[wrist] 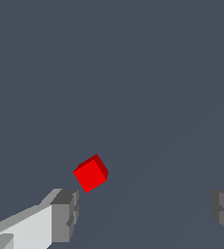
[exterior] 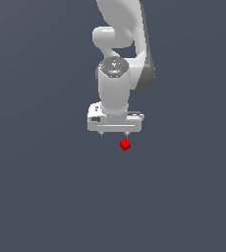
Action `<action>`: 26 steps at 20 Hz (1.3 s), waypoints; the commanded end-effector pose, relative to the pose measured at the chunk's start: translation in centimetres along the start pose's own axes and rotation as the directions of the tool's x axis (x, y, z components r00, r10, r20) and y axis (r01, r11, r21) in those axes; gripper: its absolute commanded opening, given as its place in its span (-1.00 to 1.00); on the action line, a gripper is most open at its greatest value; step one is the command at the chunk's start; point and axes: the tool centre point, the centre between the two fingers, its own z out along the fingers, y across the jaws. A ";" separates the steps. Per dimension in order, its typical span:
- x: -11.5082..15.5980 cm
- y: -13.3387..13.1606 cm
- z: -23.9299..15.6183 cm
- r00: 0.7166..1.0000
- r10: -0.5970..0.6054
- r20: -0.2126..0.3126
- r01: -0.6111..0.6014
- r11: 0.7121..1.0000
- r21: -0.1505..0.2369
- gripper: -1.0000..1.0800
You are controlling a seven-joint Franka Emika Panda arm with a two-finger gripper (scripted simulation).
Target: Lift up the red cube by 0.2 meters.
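A computer-simulated test scene rather than a real room. A flat, featureless slate-grey ground (exterior: 41,197) fills every direction around the smooth white, untextured robot arm (exterior: 116,83). Just beside the arm sits a tiny plain bright red cube (exterior: 125,144), rendered in solid colour.

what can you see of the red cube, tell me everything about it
The red cube is tiny, bright red, plain and unmarked, with flat faces and sharp edges; its material cannot be told. It rests on the dark grey floor, turned at an angle to the gripper. In the wrist view it lies ahead of the wide-open fingers, nearer one of them, not between them. Nothing but the floor touches it, and it is not yet lifted.
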 end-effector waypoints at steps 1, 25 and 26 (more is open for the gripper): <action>0.0 0.0 0.0 1.000 0.000 0.000 0.000 1.000 0.000 0.92; -3.0 -4.9 12.7 0.896 -0.444 -0.004 0.444 0.896 -0.009 0.92; -3.1 -5.0 13.2 0.887 -0.461 -0.004 0.461 0.887 -0.009 0.92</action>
